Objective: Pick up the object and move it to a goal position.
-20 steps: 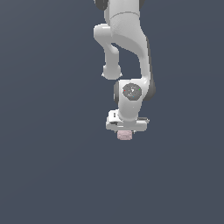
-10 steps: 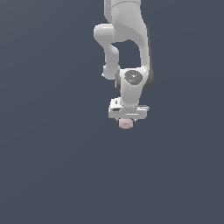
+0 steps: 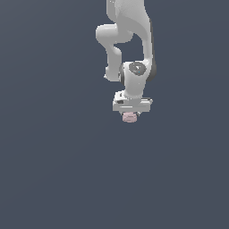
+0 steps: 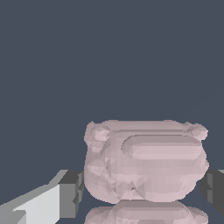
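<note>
A small pale pink object (image 3: 129,117), bumpy and rounded like a stubby lump, sits directly under the white gripper (image 3: 130,114) of a single robot arm (image 3: 129,40). In the exterior view the lump peeks out just below the gripper's flat white crossbar, and it is clearly narrower than that bar. Its upper part is hidden by the gripper body, so only the lower, rounded portion shows. In the wrist view the same object (image 4: 146,162) fills much of the lower half of the picture, showing layered, ridged folds in pale pink with small knobs at its upper corners. A fingertip (image 4: 72,193) with a dark grey pad stands right against one side of the lump, and a second dark pad (image 4: 214,188) stands right against the opposite side, so the gripper (image 4: 144,192) is clenched around the object and grasping it between the two pads. A second solid pink part appears beneath it in the wrist view. The arm reaches in from the top of the exterior view, bending through several white rounded joints, with a grey disc visible on the wrist joint just above the gripper. Everything is set against a plain, flat, dark blue-grey surface (image 3: 53,170) that fills the rest of both views.
</note>
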Tool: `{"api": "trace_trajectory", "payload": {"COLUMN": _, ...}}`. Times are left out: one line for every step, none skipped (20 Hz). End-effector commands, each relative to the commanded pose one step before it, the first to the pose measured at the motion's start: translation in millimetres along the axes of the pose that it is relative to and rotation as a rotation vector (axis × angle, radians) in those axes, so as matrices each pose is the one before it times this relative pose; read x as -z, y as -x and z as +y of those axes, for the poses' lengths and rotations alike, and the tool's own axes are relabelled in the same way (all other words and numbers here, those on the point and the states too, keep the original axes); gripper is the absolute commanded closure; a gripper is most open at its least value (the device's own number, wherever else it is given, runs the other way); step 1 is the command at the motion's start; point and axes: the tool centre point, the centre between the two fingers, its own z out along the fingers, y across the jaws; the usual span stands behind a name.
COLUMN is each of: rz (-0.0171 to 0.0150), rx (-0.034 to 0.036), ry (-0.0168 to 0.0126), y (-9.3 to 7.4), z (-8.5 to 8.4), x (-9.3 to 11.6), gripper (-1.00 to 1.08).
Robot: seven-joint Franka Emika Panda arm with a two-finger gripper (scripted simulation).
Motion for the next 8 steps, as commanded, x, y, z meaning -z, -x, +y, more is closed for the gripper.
{"api": "trace_trajectory", "payload": {"rz": 0.00034, "rx": -0.00029, "ry": -0.00002, "y": 9.01, "z": -1.07, "x": 1.99, "gripper": 1.08}}
{"api": "trace_trajectory", "payload": {"rz": 0.0, "rx": 0.0, "ry": 0.0, "y": 2.59, "z": -0.37, "x": 0.57, "gripper": 1.08}}
{"api": "trace_trajectory", "payload": {"rz": 0.0, "rx": 0.0, "ry": 0.0, "y": 2.2, "z": -0.32, "x": 0.49, "gripper": 1.08}}
{"api": "trace_trajectory", "payload": {"rz": 0.0, "rx": 0.0, "ry": 0.0, "y": 1.8, "z": -0.27, "x": 0.41, "gripper": 1.08}}
{"api": "trace_trajectory", "payload": {"rz": 0.0, "rx": 0.0, "ry": 0.0, "y": 1.41, "z": -0.21, "x": 0.32, "gripper": 1.08}}
{"api": "trace_trajectory", "payload": {"rz": 0.0, "rx": 0.0, "ry": 0.0, "y": 1.01, "z": -0.15, "x": 0.23, "gripper": 1.08}}
{"api": "trace_trajectory", "payload": {"rz": 0.0, "rx": 0.0, "ry": 0.0, "y": 0.6, "z": -0.09, "x": 0.14, "gripper": 1.08}}
{"api": "trace_trajectory", "payload": {"rz": 0.0, "rx": 0.0, "ry": 0.0, "y": 0.2, "z": -0.03, "x": 0.05, "gripper": 1.08}}
